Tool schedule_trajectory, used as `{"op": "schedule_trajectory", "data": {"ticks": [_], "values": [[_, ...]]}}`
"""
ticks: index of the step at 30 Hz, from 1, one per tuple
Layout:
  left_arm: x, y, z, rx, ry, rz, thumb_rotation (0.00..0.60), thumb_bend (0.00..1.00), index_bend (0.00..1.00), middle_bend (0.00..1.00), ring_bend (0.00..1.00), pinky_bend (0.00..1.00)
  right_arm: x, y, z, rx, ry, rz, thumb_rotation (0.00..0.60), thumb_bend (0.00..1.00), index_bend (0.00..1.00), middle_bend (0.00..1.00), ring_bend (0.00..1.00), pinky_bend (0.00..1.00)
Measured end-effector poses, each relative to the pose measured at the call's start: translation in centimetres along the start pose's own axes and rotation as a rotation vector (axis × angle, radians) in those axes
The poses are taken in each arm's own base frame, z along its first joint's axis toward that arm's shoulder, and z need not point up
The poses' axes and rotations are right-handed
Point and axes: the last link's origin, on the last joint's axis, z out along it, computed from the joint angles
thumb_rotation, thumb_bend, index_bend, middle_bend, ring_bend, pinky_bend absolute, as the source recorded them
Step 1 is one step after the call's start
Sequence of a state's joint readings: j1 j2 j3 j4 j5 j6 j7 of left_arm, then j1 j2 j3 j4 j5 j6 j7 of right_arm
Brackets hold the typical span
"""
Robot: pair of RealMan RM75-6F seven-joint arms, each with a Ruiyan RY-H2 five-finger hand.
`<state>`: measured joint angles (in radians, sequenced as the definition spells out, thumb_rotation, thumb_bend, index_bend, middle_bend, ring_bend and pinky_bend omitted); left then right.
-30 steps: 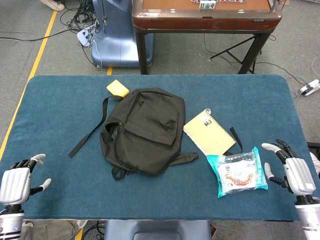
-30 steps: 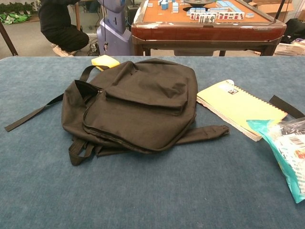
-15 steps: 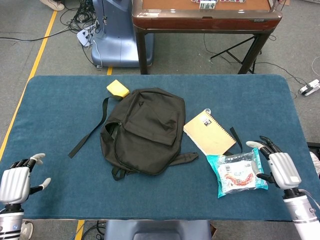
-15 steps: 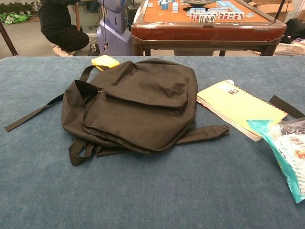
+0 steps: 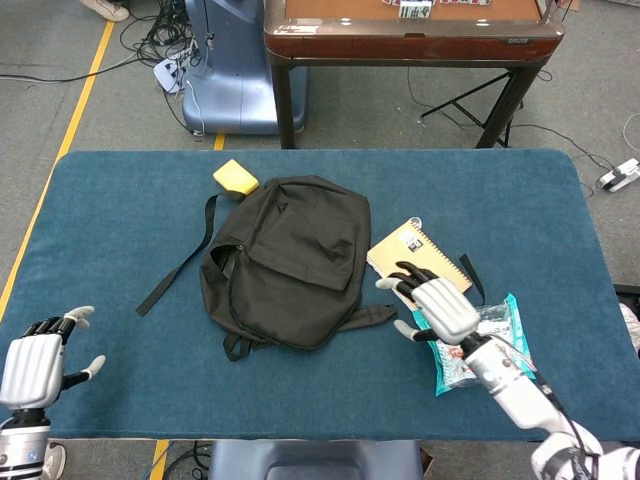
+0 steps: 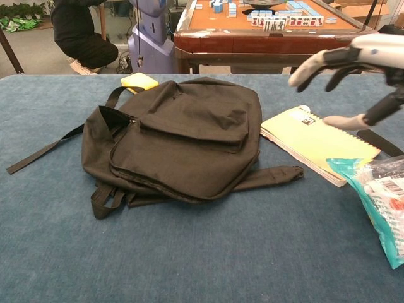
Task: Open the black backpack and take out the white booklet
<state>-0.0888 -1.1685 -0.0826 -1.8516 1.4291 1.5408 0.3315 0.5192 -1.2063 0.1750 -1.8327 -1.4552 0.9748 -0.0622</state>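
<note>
Fingers (image 5: 402, 272) of the right hand (image 5: 440, 308) spread and slightly curled, holding nothing; hand hangs above the blue surface (image 5: 110, 215) over the near edge of the yellow spiral notebook (image 5: 412, 256), just right of the black backpack (image 5: 285, 258). Left hand (image 5: 32, 365) at the near left corner, well apart from everything, fingers apart, empty. Backpack lies flat mid-surface, front pocket up, main zip partly gaping at its left side; one long strap (image 5: 178, 262) trails out to the left, a shorter one (image 5: 368, 317) points right toward the right hand. White booklet not visible in either view; cannot tell whether it is inside the backpack. Notebook sits just right of the backpack, angled, spiral edge on its far right side. Teal-edged plastic packet (image 5: 490, 345) lies near the front right, partly under the right forearm. Small yellow sponge-like block (image 5: 235, 177) touches the backpack's top left edge. Wooden game table (image 5: 410, 35) stands on the floor beyond the surface.
</note>
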Motion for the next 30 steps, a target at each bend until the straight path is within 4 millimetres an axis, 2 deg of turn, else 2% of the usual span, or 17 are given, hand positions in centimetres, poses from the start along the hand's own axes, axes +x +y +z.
{"op": "schedule_trajectory", "data": {"ticks": [6, 8, 11, 14, 19, 30], "values": [[0.0, -0.1, -0.2, 0.002, -0.005, 0.003, 0.6, 0.16, 0.35, 0.42, 0.36, 0.34, -2.8, -3.4, 4.3, 0.047, -0.069, 0.005, 0.6, 0.12, 0.08, 0.12, 0.05, 0.22], [0.0, -0.1, -0.2, 0.001, -0.004, 0.004, 0.6, 0.16, 0.35, 0.42, 0.36, 0.34, -4.0, -4.3, 5.5, 0.048, -0.089, 0.014, 0.6, 0.05, 0.02, 0.07, 0.01, 0.18], [0.1, -0.1, -0.2, 0.001, -0.001, 0.002, 0.6, 0.16, 0.35, 0.42, 0.36, 0.34, -5.8, -5.8, 7.0, 0.054, -0.122, 0.021, 0.6, 0.02, 0.0, 0.02, 0.0, 0.11], [0.0, -0.2, -0.2, 0.002, -0.004, 0.001, 0.6, 0.16, 0.35, 0.42, 0.36, 0.34, -7.5, -7.2, 8.4, 0.061, -0.149, 0.024, 0.6, 0.0, 0.0, 0.0, 0.0, 0.04], [0.1, -0.5, -0.3, 0.009, -0.006, 0.001, 0.6, 0.16, 0.35, 0.42, 0.36, 0.34, -9.5, -9.5, 10.1, 0.076, -0.162, 0.048, 0.6, 0.0, 0.0, 0.0, 0.0, 0.02], [0.0, -1.0, -0.4, 0.018, -0.011, 0.0, 0.6, 0.16, 0.35, 0.42, 0.36, 0.34, -12.3, -11.9, 12.8, 0.078, -0.149, 0.049, 0.6, 0.0, 0.0, 0.0, 0.0, 0.0]]}}
